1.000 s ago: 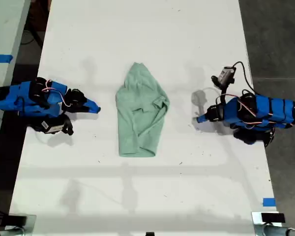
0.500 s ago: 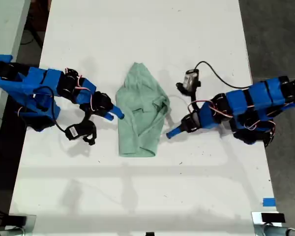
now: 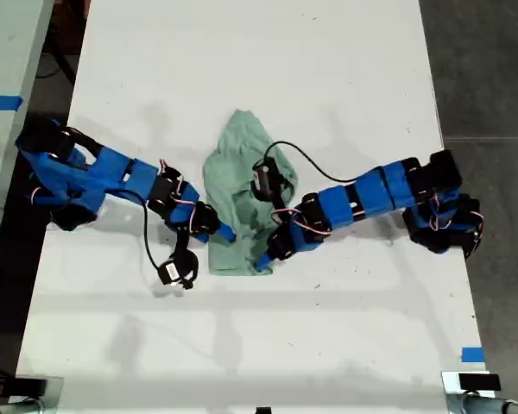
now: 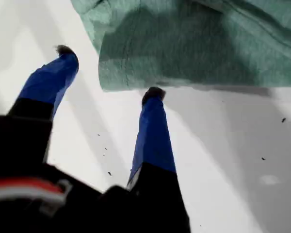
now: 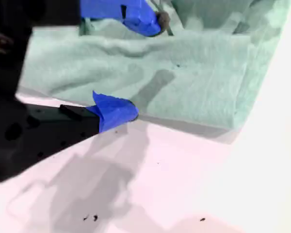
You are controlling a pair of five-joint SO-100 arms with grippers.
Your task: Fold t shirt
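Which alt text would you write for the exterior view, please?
Seen from above, a crumpled mint-green t shirt lies on a white table, and two blue arms reach in from the view's left and right, their tips at its lower edge.

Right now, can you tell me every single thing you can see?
t shirt: one, pale mint green, wrinkled, lying in the middle of the table.
table: one, white, filling most of the exterior view.
tape pieces: two, blue, one at the exterior view's lower right, one at its left edge.
floor: grey, along the exterior view's right.
arms: two, blue and black, one reaching in from the exterior view's left, one from its right, both ending at the t shirt's lower part.
my first claw: blue fingers, open, at a t shirt corner.
my second claw: blue fingers, open, straddling the t shirt's edge.
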